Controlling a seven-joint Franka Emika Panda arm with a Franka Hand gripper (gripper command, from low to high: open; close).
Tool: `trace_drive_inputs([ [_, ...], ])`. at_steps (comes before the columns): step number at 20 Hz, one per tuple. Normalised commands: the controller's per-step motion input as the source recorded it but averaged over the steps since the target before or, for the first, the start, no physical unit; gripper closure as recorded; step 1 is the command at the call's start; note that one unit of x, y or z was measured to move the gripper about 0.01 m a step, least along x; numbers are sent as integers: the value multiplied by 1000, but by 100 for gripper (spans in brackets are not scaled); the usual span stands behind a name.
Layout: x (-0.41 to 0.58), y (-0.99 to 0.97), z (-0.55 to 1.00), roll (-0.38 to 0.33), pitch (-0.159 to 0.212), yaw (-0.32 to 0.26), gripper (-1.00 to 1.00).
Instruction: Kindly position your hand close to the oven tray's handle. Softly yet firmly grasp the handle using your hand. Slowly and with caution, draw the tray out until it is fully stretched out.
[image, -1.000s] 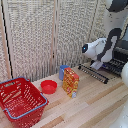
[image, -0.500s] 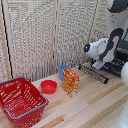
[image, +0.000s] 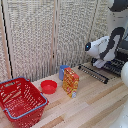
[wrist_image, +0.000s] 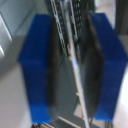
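Blue fingers (wrist_image: 36, 65) of my hand (image: 100, 63) stood apart on either side of the oven tray (image: 95, 72), whose thin bars ran between them; I couldn't tell if they touched. Tray stuck out from the oven (image: 119, 62), well to the right of an orange box (image: 70, 82).

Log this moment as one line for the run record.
phase: closing gripper on tray | gripper: fingers either side of oven tray front bar, grip unclear | tray: partly out of oven | nearby: red basket, untouched
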Motion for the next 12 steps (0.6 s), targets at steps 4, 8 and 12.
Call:
trace_drive_inputs([
  [4,-109,36,282,-14,0,-21,100],
  [8,-23,68,759,-1,0,-62,100],
  [12,-18,290,710,7,-11,-82,100],
])
